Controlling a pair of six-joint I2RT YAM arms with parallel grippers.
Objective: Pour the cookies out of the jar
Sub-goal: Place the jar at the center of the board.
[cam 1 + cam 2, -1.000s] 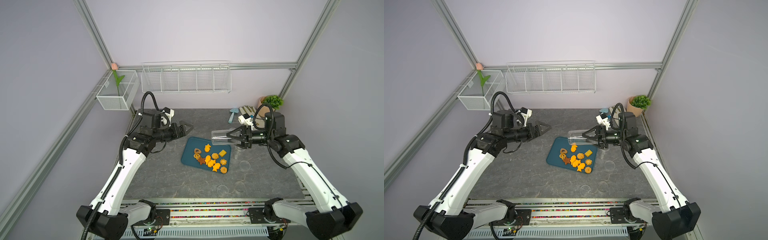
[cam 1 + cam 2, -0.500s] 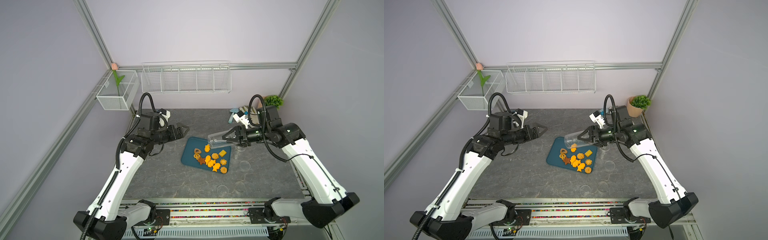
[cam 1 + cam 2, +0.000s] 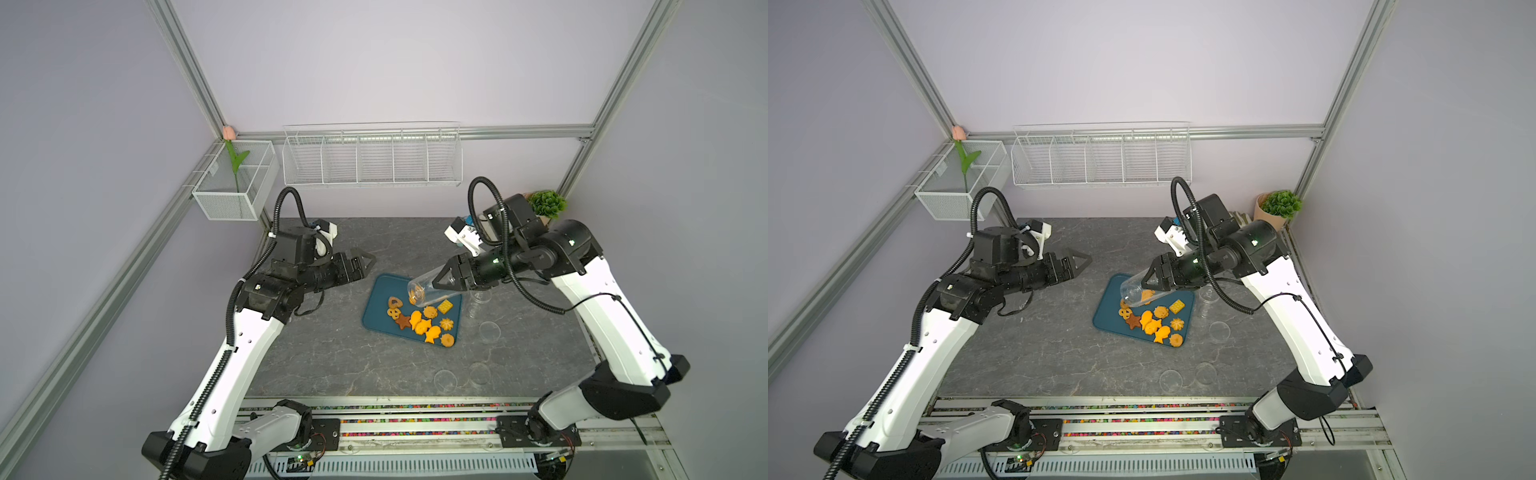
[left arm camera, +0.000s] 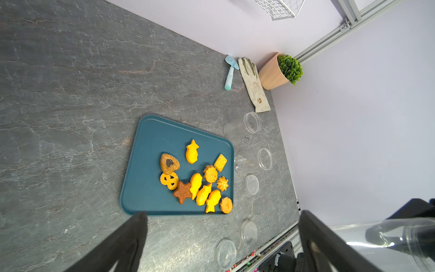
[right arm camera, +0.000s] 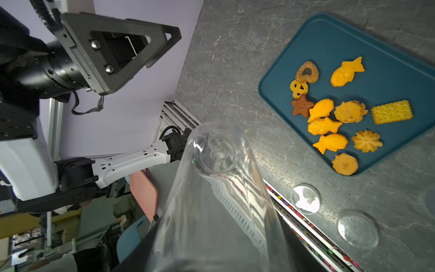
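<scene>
Slippage is your main risk: the right gripper (image 3: 437,283) is clamped on the clear jar (image 3: 417,291), which hangs tilted above the tray (image 3: 376,320), and smooth plastic can twist in the jaws. If it drops, it lands among the cookies (image 3: 424,322). They lie on the tray, several close to its edge, and could be knocked onto the table. The jar looks empty in the right wrist view. The orange seen through it in both top views is likely a cookie beneath, so don't shake for it. Pulling back, you could sweep the spare jars (image 4: 244,124) and lids (image 3: 489,331) beside the tray. Your left gripper (image 3: 365,262) hangs wide open, apart from the tray.
</scene>
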